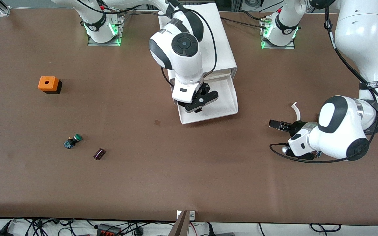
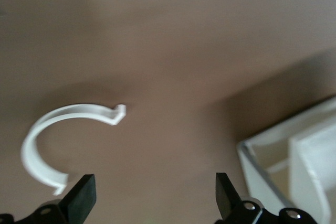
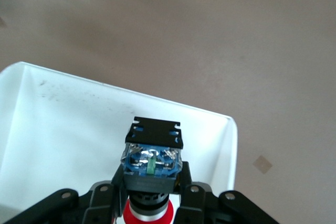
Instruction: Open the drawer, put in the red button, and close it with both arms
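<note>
The right arm's black two-finger hand (image 1: 198,104) is hanging over the pulled-out shallow white plastic drawer (image 1: 231,98), which is sticking out of the big white rounded box cabinet (image 1: 215,36) toward the front camera. In the right wrist view this hand (image 3: 152,192) is gripping the tiny red-capped push-button with a black-and-blue body (image 3: 152,158), its fingers closed on the body just above the red cap, the blue terminal end pointing away from the wrist. The button is looking light, hard and smooth-sided, so it probably needs only a modest squeeze on the squarish body, and it should survive a short drop into the tray.

The left arm is moving, its hand (image 1: 279,125) well above the brown worktop (image 1: 189,183) toward its own end, fingers spread wide and holding nothing, just beside a curved white plastic clip (image 1: 296,109).

In the front view the button is hidden beneath the right hand, and the right arm is covering part of the cabinet, so the other drawers cannot be made out. A green-capped button (image 1: 72,141), an orange box with a hole (image 1: 48,84) and a small dark object (image 1: 99,153) are lying toward the right arm's end.
</note>
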Controlling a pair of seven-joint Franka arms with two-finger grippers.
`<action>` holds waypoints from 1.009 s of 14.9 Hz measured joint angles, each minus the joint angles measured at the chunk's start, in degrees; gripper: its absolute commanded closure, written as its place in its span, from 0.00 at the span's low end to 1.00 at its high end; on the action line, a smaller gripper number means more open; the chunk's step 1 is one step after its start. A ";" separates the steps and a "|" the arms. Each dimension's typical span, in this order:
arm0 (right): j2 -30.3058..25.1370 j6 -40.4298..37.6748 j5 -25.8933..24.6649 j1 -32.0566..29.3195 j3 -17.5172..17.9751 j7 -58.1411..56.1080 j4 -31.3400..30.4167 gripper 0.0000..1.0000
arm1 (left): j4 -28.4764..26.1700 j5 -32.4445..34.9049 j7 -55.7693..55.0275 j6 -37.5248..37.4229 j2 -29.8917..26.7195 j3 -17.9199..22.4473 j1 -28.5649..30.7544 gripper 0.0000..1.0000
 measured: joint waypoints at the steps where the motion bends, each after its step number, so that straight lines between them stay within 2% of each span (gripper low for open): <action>1: 0.43 0.25 0.02 0.23 0.00 0.80 0.02 1.00 | 0.01 3.17 -0.68 0.46 0.00 -0.03 -0.48 0.00; 3: 1.15 0.72 0.95 0.56 0.10 1.64 0.09 1.00 | 0.08 6.00 -1.52 3.21 0.00 -0.07 -0.92 0.00; 7: 2.81 0.85 3.25 0.80 0.47 1.75 0.14 1.00 | 0.79 6.39 -1.78 9.46 0.04 0.14 -0.50 0.00; 11: 4.08 0.82 3.25 0.85 0.75 1.78 0.14 1.00 | 0.78 6.54 -1.78 10.74 0.64 0.15 -0.65 0.00; 12: 4.44 0.83 3.25 0.86 0.77 1.78 0.14 0.92 | 0.79 6.54 -1.78 10.77 0.67 0.15 -0.70 0.00; 13: 4.71 0.88 3.25 0.88 0.77 1.78 0.15 0.71 | 0.79 6.54 -1.78 10.79 0.66 0.14 -0.78 0.00; 14: 4.74 0.91 3.25 0.89 0.77 1.78 0.21 0.13 | 0.79 6.54 -1.80 10.79 0.67 0.13 -0.87 0.00; 15: 4.74 0.90 3.25 0.90 0.78 1.78 0.34 0.00 | 0.79 6.54 -1.85 10.80 0.66 0.13 -0.97 0.00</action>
